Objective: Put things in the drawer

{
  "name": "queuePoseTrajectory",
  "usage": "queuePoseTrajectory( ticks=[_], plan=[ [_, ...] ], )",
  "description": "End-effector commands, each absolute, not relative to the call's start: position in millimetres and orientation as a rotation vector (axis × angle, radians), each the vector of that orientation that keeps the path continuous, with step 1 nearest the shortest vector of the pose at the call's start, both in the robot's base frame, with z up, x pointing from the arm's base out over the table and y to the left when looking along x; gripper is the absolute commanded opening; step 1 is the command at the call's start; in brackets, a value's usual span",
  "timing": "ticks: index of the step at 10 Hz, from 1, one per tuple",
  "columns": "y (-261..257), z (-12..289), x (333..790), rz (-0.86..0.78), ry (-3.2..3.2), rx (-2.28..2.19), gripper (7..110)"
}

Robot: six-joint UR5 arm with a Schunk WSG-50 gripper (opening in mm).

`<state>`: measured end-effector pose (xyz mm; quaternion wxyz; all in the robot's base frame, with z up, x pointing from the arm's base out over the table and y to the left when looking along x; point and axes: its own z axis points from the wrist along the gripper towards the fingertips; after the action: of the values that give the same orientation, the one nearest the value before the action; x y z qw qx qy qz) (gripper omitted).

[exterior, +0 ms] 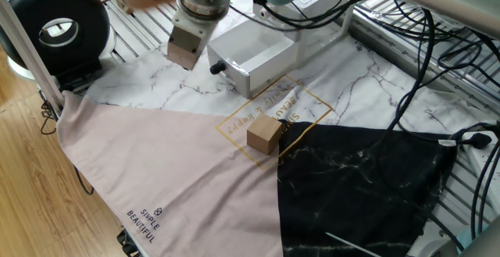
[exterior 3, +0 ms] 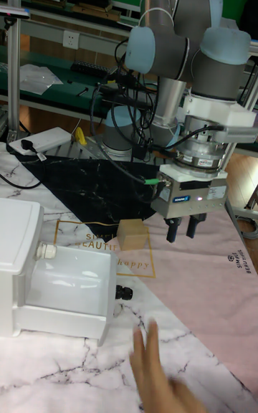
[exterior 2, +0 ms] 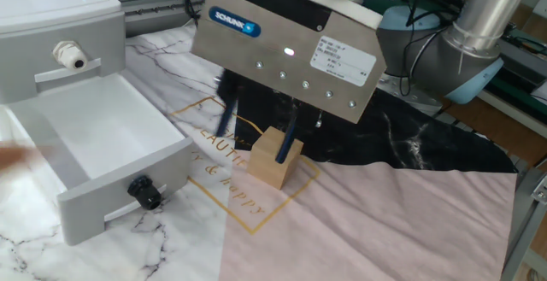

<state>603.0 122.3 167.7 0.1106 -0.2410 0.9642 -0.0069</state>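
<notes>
The cube sits upright on the cloth, on the gold-printed square where the pink, marble and black panels meet. It is untouched — nothing grips it. In the tall fixed view the cube stands just beside the drawer's front right corner, apart from it.

The drawer is pulled out of the white cabinet, open at the top, its inside bare white. Its black knob faces the camera in the other fixed view.

The gripper hangs above the cloth, clear of the cube, fingers pointing down. In the tall fixed view the two dark fingers stand close together with only a narrow gap, and nothing is between them. In the other fixed view the gripper looks as if it straddles the cube, but that is only the camera line — one fixed view shows the gripper just left of the drawer, by its knob end.

A person's hand reaches in low over the marble in the tall fixed view, flat, fingers spread, holding nothing.
</notes>
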Motion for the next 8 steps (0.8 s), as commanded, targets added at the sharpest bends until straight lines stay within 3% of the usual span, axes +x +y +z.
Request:
queuePoseTrajectory(
  ticks=[1,4,6,7,8],
  plan=[
    [109.0,145.8,533.7,0.001,3.113,-0.548,22],
    [88.2,121.5,505.2,0.125,3.181,-0.492,22],
    [47.6,98.8,510.3,-0.007,3.125,-0.513,22],
    [46.8,83.9,502.0,0.015,3.130,-0.492,22],
    [49.9,61.9,486.5,0.023,3.149,-0.458,44]
  ],
)
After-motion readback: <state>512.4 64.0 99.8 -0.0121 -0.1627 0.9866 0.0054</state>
